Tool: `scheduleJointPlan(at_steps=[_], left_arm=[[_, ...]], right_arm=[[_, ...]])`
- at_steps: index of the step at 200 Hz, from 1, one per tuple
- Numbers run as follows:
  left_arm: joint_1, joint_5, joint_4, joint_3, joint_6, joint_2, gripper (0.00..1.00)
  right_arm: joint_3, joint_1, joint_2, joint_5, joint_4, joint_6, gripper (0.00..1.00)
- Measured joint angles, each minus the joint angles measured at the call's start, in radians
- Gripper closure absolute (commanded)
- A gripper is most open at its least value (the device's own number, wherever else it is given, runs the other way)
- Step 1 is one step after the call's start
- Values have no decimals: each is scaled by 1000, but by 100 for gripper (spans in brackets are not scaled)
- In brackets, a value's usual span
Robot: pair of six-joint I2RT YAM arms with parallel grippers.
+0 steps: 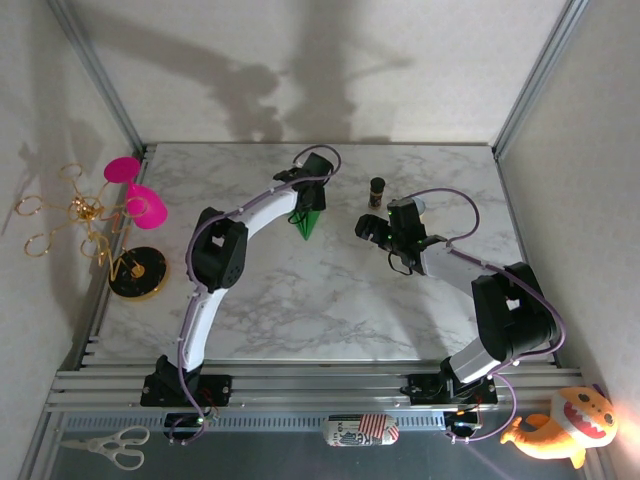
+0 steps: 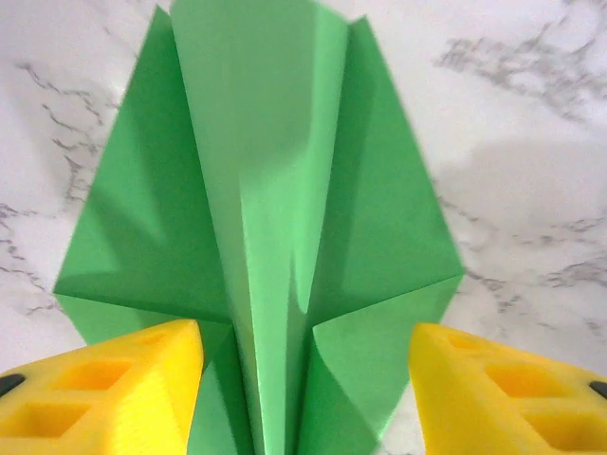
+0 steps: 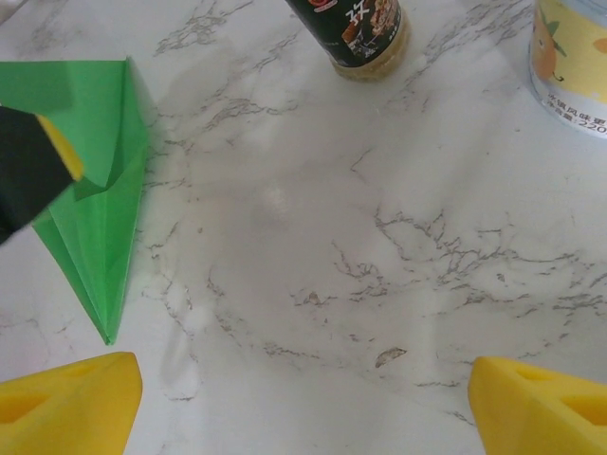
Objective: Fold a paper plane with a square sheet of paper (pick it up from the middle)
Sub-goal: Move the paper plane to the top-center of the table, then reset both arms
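Observation:
The paper plane (image 1: 308, 222) is a narrow bright green dart lying on the marble, its point toward the near side. From the left wrist, the paper plane (image 2: 285, 190) shows a raised centre crease and two slanted wings. My left gripper (image 1: 312, 192) hovers right over its wide end. In its own view the left gripper (image 2: 305, 334) is open, with one yellow finger (image 2: 114, 389) on each side of the crease. My right gripper (image 1: 385, 245) is open over bare marble to the right of the plane. In the right wrist view the right gripper (image 3: 303, 374) has nothing between its fingers, and the plane (image 3: 95, 218) lies at the left.
A dark bottle (image 1: 377, 190) stands behind the right gripper, and the bottle (image 3: 356, 33) has a labelled can (image 3: 574, 57) to its right. A gold stand with pink cups (image 1: 135, 205) is on the table at its left edge. Scissors (image 1: 110, 447) and a plush toy (image 1: 565, 425) lie in front of the arm bases.

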Motion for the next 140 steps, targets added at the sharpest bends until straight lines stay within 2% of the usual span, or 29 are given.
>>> scheduleJointPlan(at_steps=[35,61,76,95,119,140], left_arm=[[0,-5,3,-7,-8,-52,39],[0,-31,32,-103,-14,-163,32],[0,-59,79,-215,-14,-290,28],[0,-108,175,-382,-4,-476,15],[0,-196,376,-649,28,-729,1],[0,-280,580,-909,90,-901,1]], right_arm=[[8,0,0,11,-12,-3,8],[33,-2,-19,66,-43,-34,3],[39,-8,-64,122,-57,-70,1],[40,-18,-143,210,-58,-132,1],[35,-39,-225,340,-19,-221,1],[-21,-57,-284,457,80,-303,1]])
